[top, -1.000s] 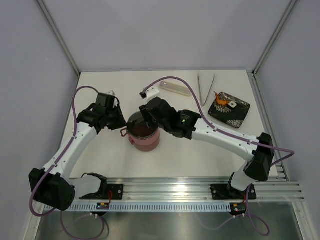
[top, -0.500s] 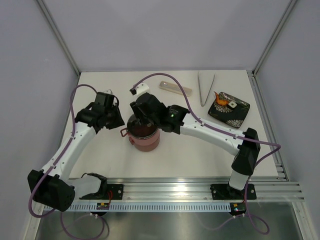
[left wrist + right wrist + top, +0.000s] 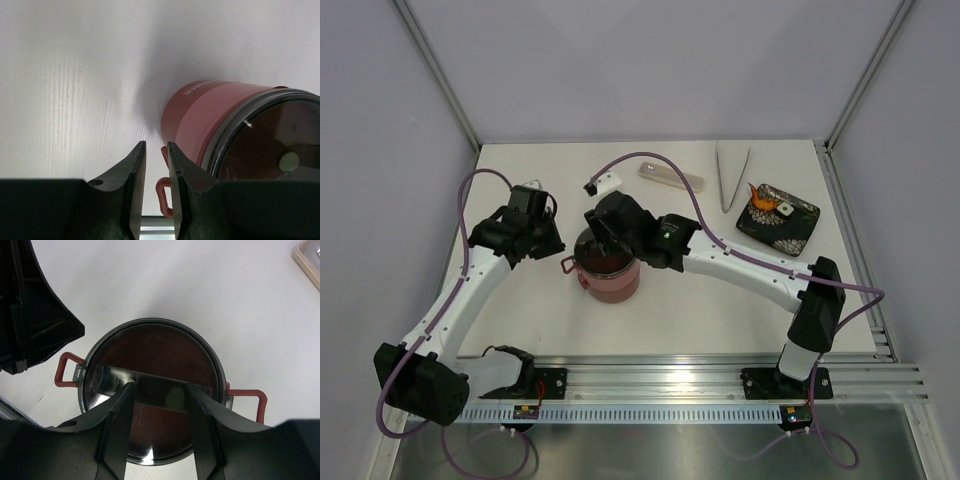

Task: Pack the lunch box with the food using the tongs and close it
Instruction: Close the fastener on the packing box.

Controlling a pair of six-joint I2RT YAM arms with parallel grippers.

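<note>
The left arm (image 3: 460, 300) and the right arm (image 3: 750, 268) are built of white rounded shells joined by black joint housings. A thin purple cable (image 3: 660, 157) is looped loosely along each. The left hand (image 3: 155, 148) and the right hand (image 3: 160, 390) are each formed of two matte black, wedge-shaped fingers. A small green light (image 3: 669, 232) is shown on the right arm's black wrist housing, and a small white block (image 3: 604, 181) is carried near it.

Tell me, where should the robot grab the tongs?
Probably mid-length on the tongs, coming straight down. They lie flat on the table, a slim V joined at the near end, so a pinch across both arms would squeeze them shut. The tray sits close on their right, so a sideways approach looks cramped.
</note>
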